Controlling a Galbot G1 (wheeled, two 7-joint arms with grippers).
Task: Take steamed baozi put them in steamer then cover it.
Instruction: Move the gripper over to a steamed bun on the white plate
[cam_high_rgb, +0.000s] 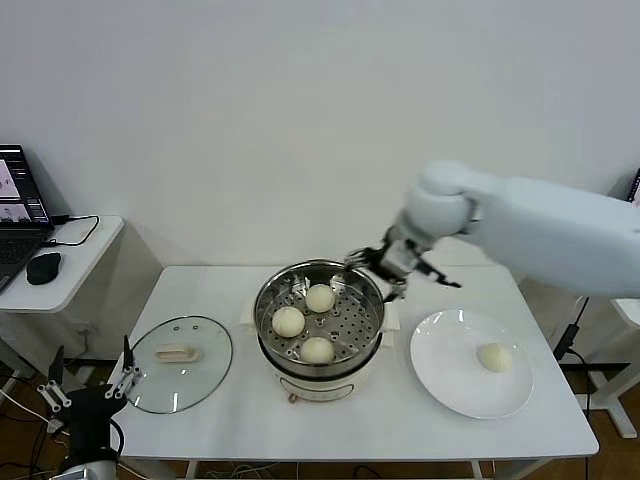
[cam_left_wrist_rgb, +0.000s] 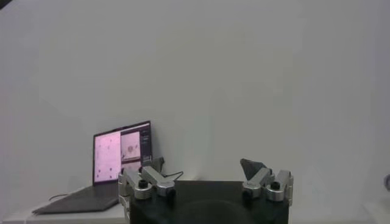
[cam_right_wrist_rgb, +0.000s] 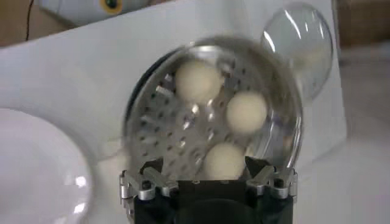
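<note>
The steamer (cam_high_rgb: 352, 322) stands at the table's middle with three steamed baozi (cam_high_rgb: 319, 297) (cam_high_rgb: 288, 320) (cam_high_rgb: 318, 350) on its perforated tray. A fourth baozi (cam_high_rgb: 494, 357) lies on the white plate (cam_high_rgb: 450, 372) to the right. The cover (cam_high_rgb: 180, 377), clear glass with a cream handle, lies flat on the table left of the steamer. My right gripper (cam_high_rgb: 373, 270) hangs open over the steamer's back right rim. In the right wrist view its jaws (cam_right_wrist_rgb: 204, 169) stand wide, with a baozi (cam_right_wrist_rgb: 222, 161) lying free on the tray (cam_right_wrist_rgb: 164, 122) below them. My left gripper (cam_high_rgb: 88, 385) is parked open off the table's front left corner.
A side table at the left carries a laptop (cam_high_rgb: 18, 215) and a mouse (cam_high_rgb: 43, 267). The left wrist view shows only my open left gripper (cam_left_wrist_rgb: 207, 173), the wall and the laptop (cam_left_wrist_rgb: 122, 152). The cover (cam_right_wrist_rgb: 298, 42) and the plate (cam_right_wrist_rgb: 36, 170) flank the steamer in the right wrist view.
</note>
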